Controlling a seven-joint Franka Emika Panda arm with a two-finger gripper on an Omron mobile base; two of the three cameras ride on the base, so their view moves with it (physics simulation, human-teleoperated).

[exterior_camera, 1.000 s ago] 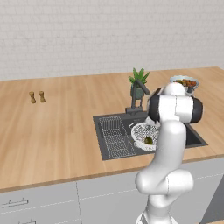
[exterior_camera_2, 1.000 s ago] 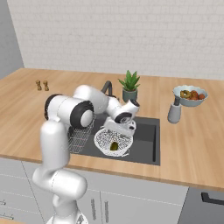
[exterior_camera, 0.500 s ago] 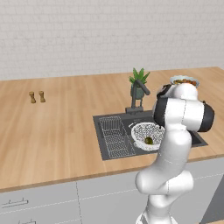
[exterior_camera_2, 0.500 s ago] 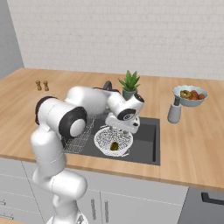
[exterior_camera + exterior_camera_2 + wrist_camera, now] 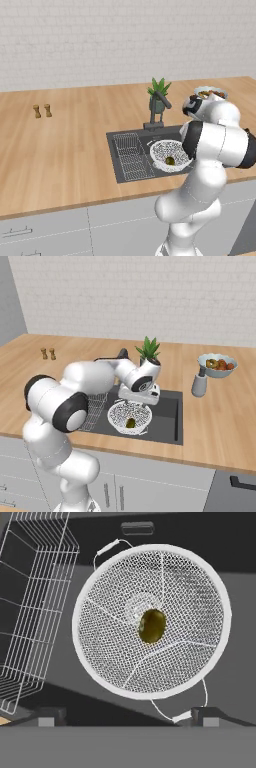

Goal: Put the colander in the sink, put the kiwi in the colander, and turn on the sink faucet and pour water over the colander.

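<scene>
Your gripper (image 5: 127,716) hangs over the sink (image 5: 235,637) with fingers spread and empty. Right below you, the round white mesh colander (image 5: 105,642) sits in the dark basin, the oval olive kiwi (image 5: 152,626) at its centre, a wire rack (image 5: 35,602) just beside it. Beyond stand the faucet (image 5: 159,106), then the potted plant (image 5: 148,350).

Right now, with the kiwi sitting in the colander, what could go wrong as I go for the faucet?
The faucet stands close in front of the potted plant, so a wide reach might knock the plant. The gripper hangs right above the colander; a low sweep could clip its rim and tip the kiwi out.
</scene>
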